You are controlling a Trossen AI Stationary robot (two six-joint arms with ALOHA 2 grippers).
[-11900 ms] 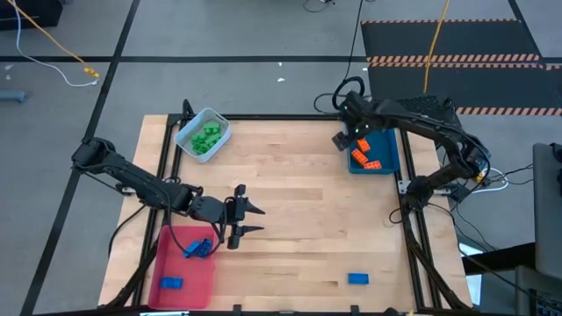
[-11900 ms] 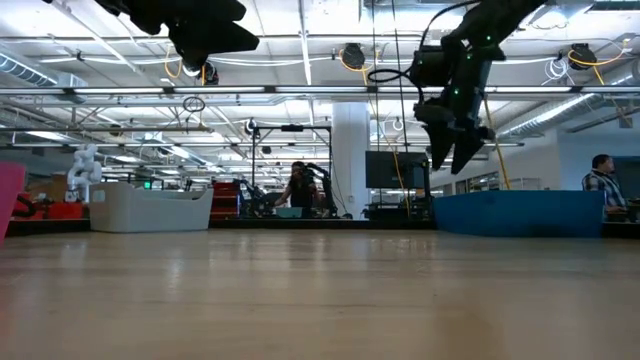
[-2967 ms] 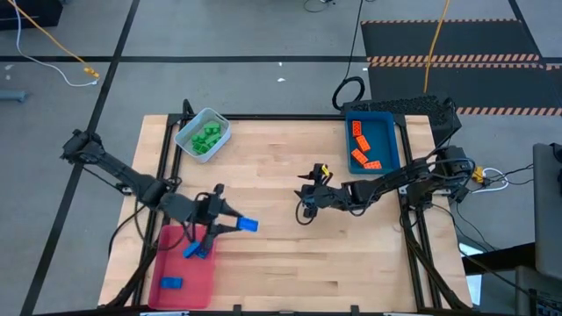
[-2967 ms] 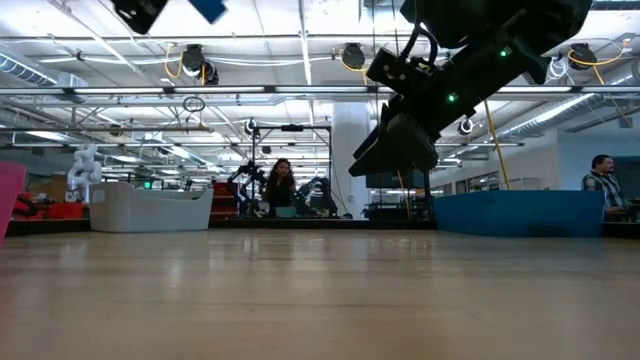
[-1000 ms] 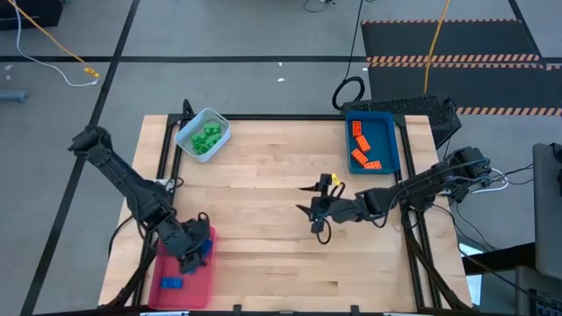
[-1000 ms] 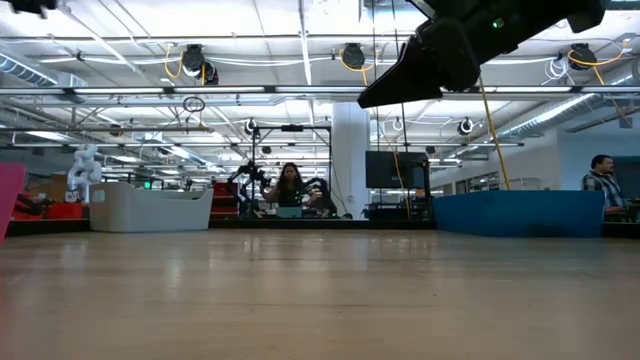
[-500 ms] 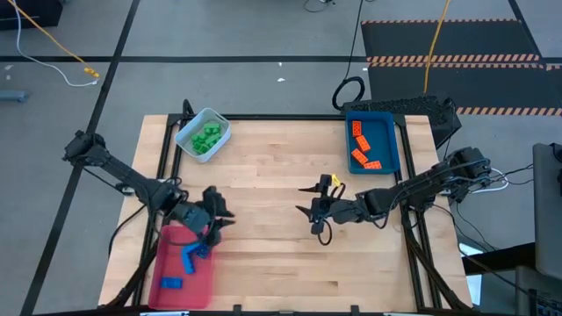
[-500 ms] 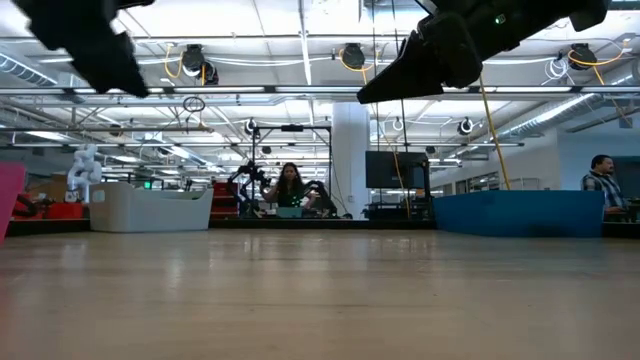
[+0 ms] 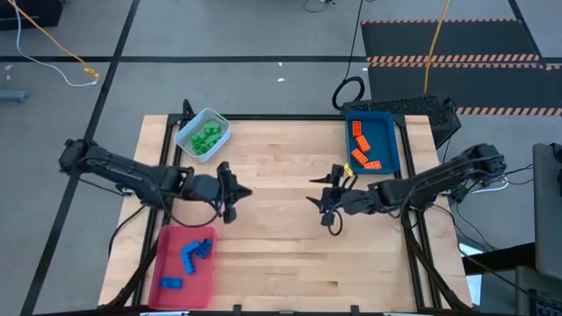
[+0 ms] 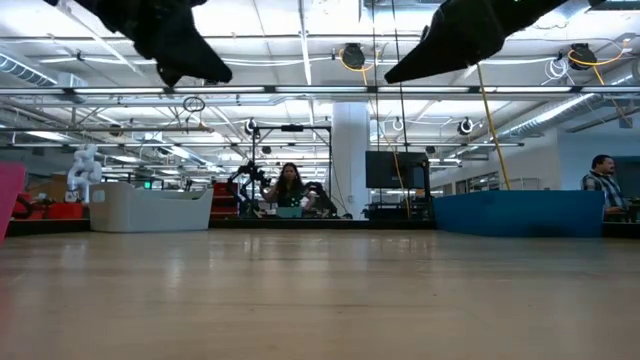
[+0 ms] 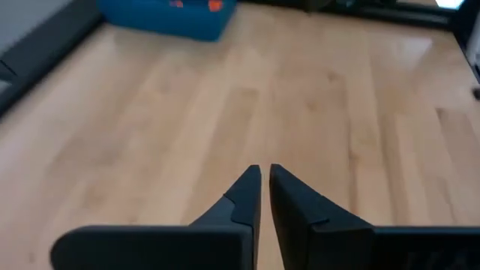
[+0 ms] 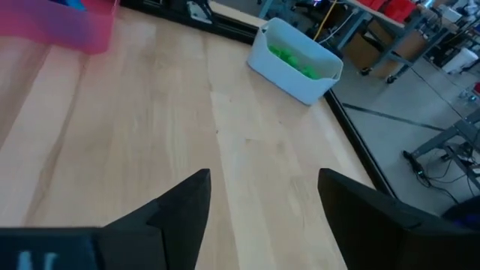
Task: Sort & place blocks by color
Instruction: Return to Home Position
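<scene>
Blue blocks (image 9: pixel 188 255) lie in the red tray (image 9: pixel 167 241) at the table's near left. Green blocks (image 9: pixel 207 137) fill the pale tray (image 9: pixel 188 124) at the far left. Orange blocks (image 9: pixel 362 154) lie in the blue tray (image 9: pixel 392 140) at the far right. My left gripper (image 9: pixel 248 193) hangs shut over bare wood left of the table's middle, past the red tray's far edge, and its tips nearly meet in the left wrist view (image 11: pixel 265 171). My right gripper (image 9: pixel 314 203) stands open right of the middle, nothing between its fingers (image 12: pixel 264 180).
Dark frame rails (image 9: pixel 416 237) run along the table's left and right edges. The wood (image 9: pixel 281 254) between the two grippers and toward the near edge carries no blocks. People and other robot rigs (image 10: pixel 288 190) show in the room beyond the far edge.
My left gripper has moved toward the table's far side, shutting on the way with nothing in it. A blue block stays behind in the red tray. My right gripper has moved away from the blue tray toward the table's middle.
</scene>
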